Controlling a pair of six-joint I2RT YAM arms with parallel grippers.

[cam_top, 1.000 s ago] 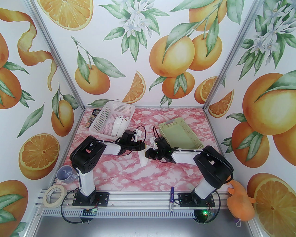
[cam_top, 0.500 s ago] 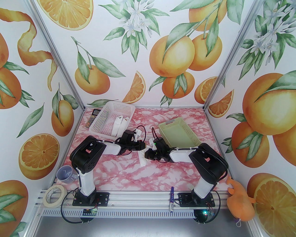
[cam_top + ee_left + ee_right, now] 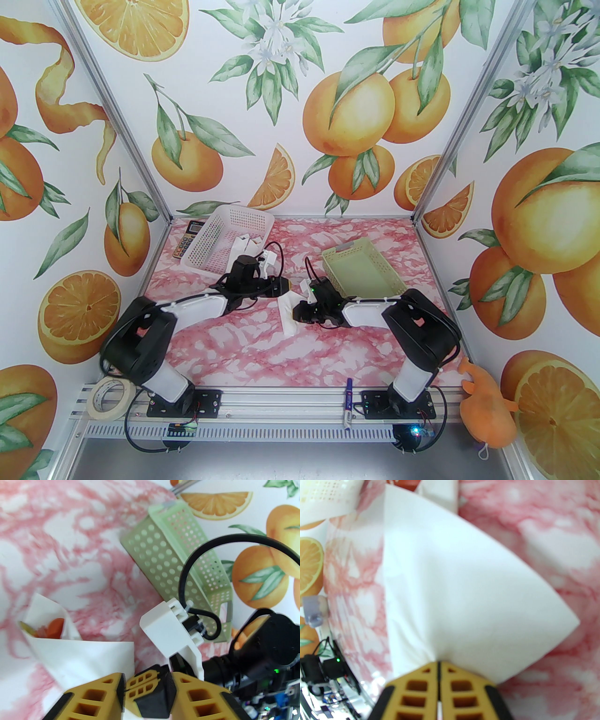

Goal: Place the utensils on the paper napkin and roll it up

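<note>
Now the right gripper pinches the napkin, and the left one is partly open

Up close, the right gripper (image 3: 438, 662) has its two yellow fingers pressed tight together. They nip the edge of the white napkin (image 3: 459, 585), and the paper bunches up a little right at the tips. The left gripper (image 3: 147, 678) has its fingers apart, about halfway. It holds nothing. The tips of the right gripper sit in the gap between them, and the napkin runs just beside one of its fingers.

The napkin is folded over into a loose roll. At the open end, the cutlery (image 3: 56, 626) peeks out as an orange-red tip and a yellow-green one, with a pinkish bit between them, tucked inside the paper. The rest of it is hidden, so I cannot tell how many pieces are in there.

From above, the roll sits in the middle of the pink and white table (image 3: 262, 356). It is between the two arms, which both reach in toward it. Just behind the right arm is a green basket (image 3: 365, 274). Farther back on the left is a white basket (image 3: 206, 243) with some white paper rolls (image 3: 240, 247) in it. A calculator (image 3: 185, 241) sits next to that. At the near edge lie a marker pen (image 3: 348, 407), a ring of tape (image 3: 108, 397) and an orange soft toy (image 3: 487, 408).
</note>
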